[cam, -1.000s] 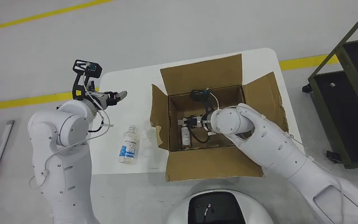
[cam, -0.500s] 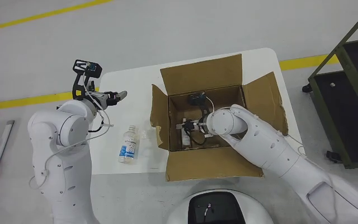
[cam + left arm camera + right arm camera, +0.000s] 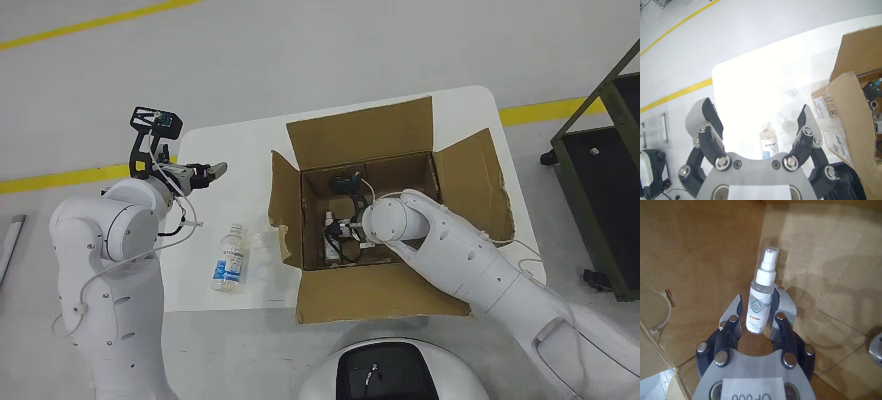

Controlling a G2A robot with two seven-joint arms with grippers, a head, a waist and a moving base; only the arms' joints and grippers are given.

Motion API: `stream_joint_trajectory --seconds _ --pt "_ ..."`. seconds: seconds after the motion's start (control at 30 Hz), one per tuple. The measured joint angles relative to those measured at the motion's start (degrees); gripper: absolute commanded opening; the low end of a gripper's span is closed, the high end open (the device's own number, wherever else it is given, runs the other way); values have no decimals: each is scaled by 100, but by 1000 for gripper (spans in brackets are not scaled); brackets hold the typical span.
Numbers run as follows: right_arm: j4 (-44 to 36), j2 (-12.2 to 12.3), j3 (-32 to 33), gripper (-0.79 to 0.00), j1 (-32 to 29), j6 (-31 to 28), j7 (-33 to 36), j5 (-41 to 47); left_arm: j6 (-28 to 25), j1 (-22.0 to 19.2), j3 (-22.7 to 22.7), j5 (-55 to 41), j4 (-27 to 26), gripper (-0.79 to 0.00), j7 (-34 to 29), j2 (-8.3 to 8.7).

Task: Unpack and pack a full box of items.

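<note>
On the white counter (image 3: 250, 200) one bottle (image 3: 230, 258) lies unpacked; in the box (image 3: 360, 130) my half-open right claw (image 3: 757, 297) straddles a spray bottle (image 3: 761, 291); left claw (image 3: 755, 106) gapes empty.

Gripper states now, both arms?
Left gripper: open, empty, over the table.
Right gripper: open, fingers straddling the spray bottle in the box, not yet clamped.

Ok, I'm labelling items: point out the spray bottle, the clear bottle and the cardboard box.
spray bottle (image 3: 758, 307), right wrist view, its label
clear bottle (image 3: 230, 264), top view, its label
cardboard box (image 3: 360, 128), top view, far flap
</note>
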Motion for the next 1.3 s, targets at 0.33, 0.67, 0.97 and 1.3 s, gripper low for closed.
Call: stream_joint_trajectory --seconds 0.33,0.67,0.97,1.3 --pt "219 -110 -38 -397 61 -104 146 -58 0 0 0 0 0 0 0 0" --pt "471 -224 -79 -413 97 -194 210 -119 0 0 0 0 0 0 0 0" --pt "644 -319 -90 -413 130 -253 264 -167 0 0 0 0 0 0 0 0" --pt "799 -418 -127 -653 162 -221 358 -305 0 0 0 0 0 0 0 0"
